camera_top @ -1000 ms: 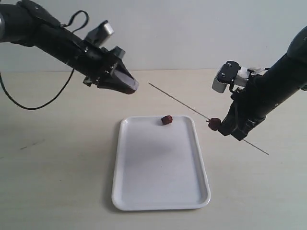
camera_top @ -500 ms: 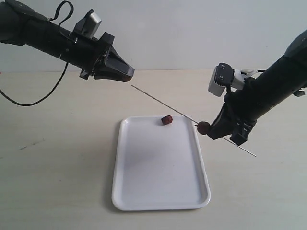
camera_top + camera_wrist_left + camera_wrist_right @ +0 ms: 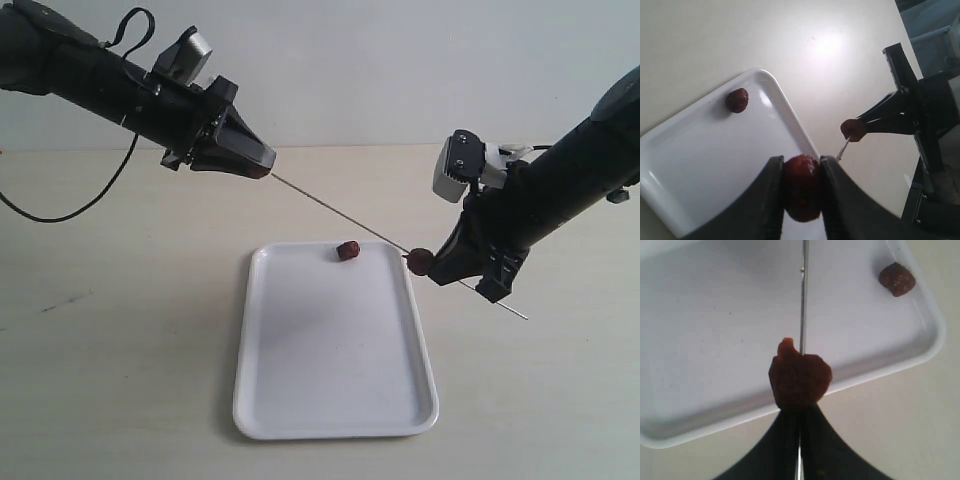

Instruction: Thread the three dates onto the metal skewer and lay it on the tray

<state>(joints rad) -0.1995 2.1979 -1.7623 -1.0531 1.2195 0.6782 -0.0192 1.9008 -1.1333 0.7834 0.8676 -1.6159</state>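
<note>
While the left gripper [image 3: 258, 165] hangs above the table [image 3: 120, 350], its two dark, smooth fingers [image 3: 771, 200] are parted only as wide as the held date [image 3: 801, 190] clamped between them. That date is glossy, reddish-brown and oval. It sits at the very fingertips.

The right gripper [image 3: 447, 268] has its fingers drawn almost together, pinching the skewer [image 3: 340, 212], a thin, straight, grey metal rod. The rod slopes up across the tray's far right corner toward the left gripper. Its tip ends right at the left fingertips, but I cannot tell whether it touches the held date. A short tail of the rod sticks out behind the right gripper.

The threaded date [image 3: 421, 262] is on the skewer, pressed against the right fingertips. It is wrinkled, lumpy and matte dark red.

The tray [image 3: 330, 350] lies flat on the pale table. It is white and smooth, a rectangle with rounded corners and a low rim. The loose date [image 3: 347, 250], small and rough, rests inside the tray near its far rim, apart from both grippers.
</note>
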